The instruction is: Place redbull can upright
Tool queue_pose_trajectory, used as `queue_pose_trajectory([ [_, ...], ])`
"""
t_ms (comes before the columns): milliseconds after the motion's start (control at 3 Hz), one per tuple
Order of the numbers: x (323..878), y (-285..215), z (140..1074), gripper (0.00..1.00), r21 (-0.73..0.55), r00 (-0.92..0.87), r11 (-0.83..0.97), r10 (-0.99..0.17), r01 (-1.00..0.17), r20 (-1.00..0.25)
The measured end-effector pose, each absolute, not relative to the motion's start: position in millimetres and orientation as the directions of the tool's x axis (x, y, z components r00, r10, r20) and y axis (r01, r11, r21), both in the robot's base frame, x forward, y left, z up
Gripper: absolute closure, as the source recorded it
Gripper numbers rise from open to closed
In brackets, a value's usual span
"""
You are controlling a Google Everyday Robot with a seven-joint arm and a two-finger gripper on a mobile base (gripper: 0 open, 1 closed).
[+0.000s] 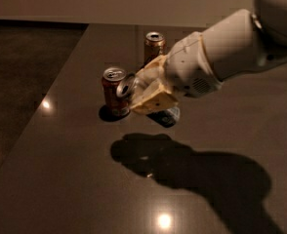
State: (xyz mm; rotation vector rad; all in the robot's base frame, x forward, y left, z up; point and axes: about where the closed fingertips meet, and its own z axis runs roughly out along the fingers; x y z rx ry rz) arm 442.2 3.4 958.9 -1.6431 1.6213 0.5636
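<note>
You are looking at the gripper (144, 87) at centre frame, w/ its cream fingers (155, 101) clamping the redbull can (126, 86) across its mid-section. The can is tilting: silver pull-tab end pointing up-left, dark-blue base end dipping lower-right. It appears to be hanging clear of the table (60, 179), w/ the shadow (182, 169) falling separately below. Its top is overlapping the red soda can (112, 94), which is standing upright just beside it. An orange-gold can (154, 45) is standing upright farther back. No lettering is reading clearly on any can; only a pale patch is showing near the redbull can's lower end.
</note>
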Motion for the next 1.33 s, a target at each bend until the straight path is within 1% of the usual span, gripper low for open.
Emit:
queue_pose_trajectory([
  [333, 450.4, -27.8, 971.4, 1.0, -0.247, 0.139, 0.166, -0.483, -0.955, -0.864],
  [667, 456.4, -53.1, 975.0, 1.0, -0.229, 0.13, 0.235, -0.371, -0.945, -0.919],
  [1333, 464.8, -71.4, 964.5, 1.0, -0.156, 0.076, 0.296, -0.265, -0.942, -0.961],
])
